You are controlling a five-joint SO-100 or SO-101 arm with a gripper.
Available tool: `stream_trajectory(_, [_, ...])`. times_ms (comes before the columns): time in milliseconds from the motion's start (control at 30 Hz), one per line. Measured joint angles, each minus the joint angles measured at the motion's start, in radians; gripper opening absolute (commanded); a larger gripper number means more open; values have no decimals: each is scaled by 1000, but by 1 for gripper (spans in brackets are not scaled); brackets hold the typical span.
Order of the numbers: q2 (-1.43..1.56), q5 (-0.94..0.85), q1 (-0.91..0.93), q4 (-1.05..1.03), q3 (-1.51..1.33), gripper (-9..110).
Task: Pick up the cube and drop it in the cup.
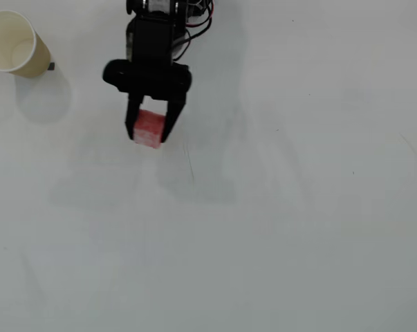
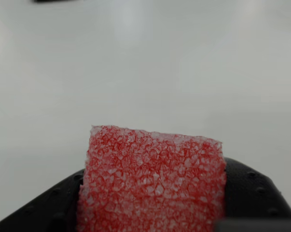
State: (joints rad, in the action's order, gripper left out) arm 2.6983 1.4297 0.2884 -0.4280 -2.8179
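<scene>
1. I am holding the cube [image 1: 149, 128] between my two fingers; my gripper [image 1: 150, 133] is closed onto it, one black finger on each side of the red block, as the overhead view is showing.
2. In the wrist view the cube [image 2: 152, 181] is filling the lower middle of the picture, and its speckled, foamy face is sitting against the black jaw below it.
3. The cube is already lifted clear of the table [image 1: 298, 207].
4. The cup [image 1: 14, 45] is standing in the top left corner of the overhead view, well apart from the cube, and its mouth is open and looks empty.
5. Taking the cup as landmark, the cube is lying to its right and somewhat lower in the overhead view.
6. I judge that the grasp step is done and the carry step is in hand.
7. The next move is calling for a swing toward the cup with the jaws kept firm, high enough to pass over the white rim, and a release only when the cube is hanging above the mouth.
</scene>
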Motion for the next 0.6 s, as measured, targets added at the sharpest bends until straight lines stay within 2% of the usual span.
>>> stream_trajectory(600, [170,0,301,-17,-2,12])
